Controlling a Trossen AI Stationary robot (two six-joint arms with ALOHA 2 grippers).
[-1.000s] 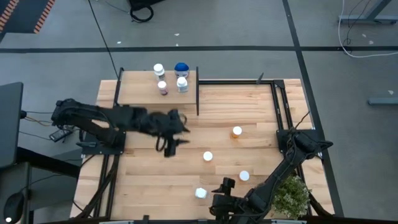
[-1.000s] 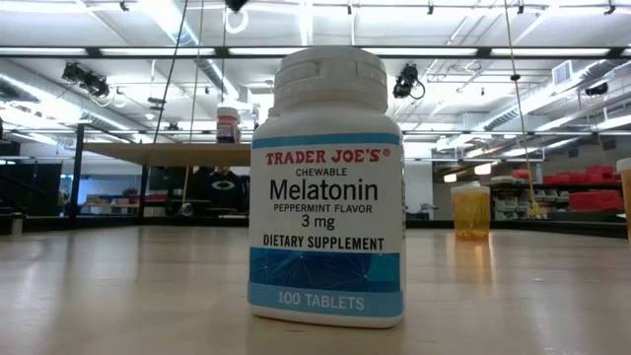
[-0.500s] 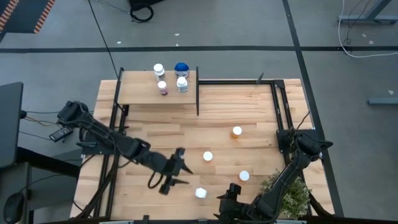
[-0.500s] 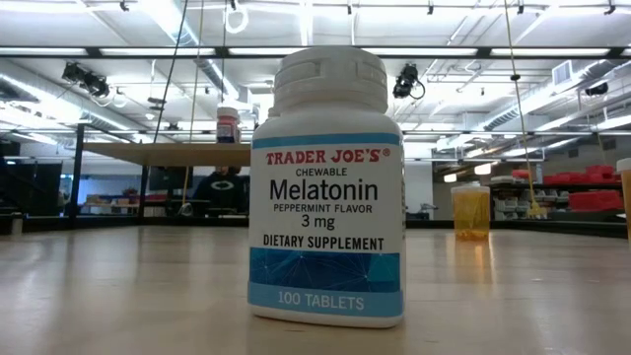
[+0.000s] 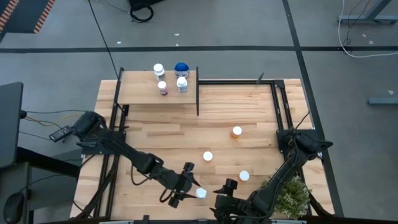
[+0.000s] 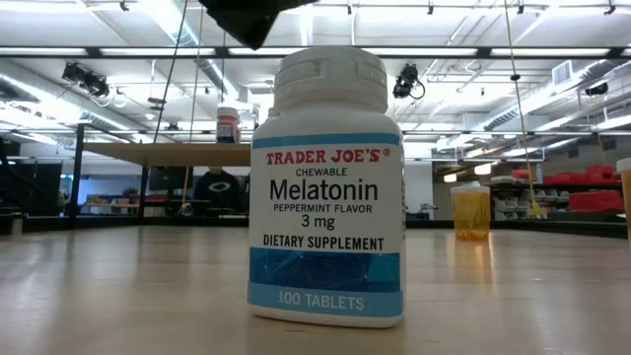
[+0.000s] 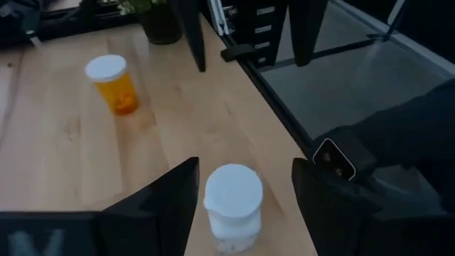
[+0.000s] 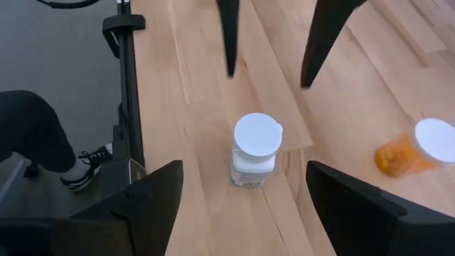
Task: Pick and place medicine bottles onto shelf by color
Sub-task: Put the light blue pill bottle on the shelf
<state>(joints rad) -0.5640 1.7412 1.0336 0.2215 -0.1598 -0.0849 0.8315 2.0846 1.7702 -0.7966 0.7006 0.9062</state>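
Observation:
A white medicine bottle with a white cap stands upright near the table's near edge; it fills the low view. My left gripper is open just to its left. In the left wrist view the bottle shows between the two fingers, untouched. My right gripper is open on the bottle's right and looks at it. The shelf at the far left carries several bottles, among them a blue-topped one. An orange bottle and two white-capped ones stand on the table.
A green potted plant stands at the near right corner beside the right arm. Black frame rails run along the table's right and far sides. A bare stretch of planks lies between the shelf and the loose bottles.
My left gripper has swung from the middle of the table toward the near edge and to the right, sinking as it went. It has arrived beside the white bottle. Its dark body now shows at the top of the low view. The bottles have not moved.

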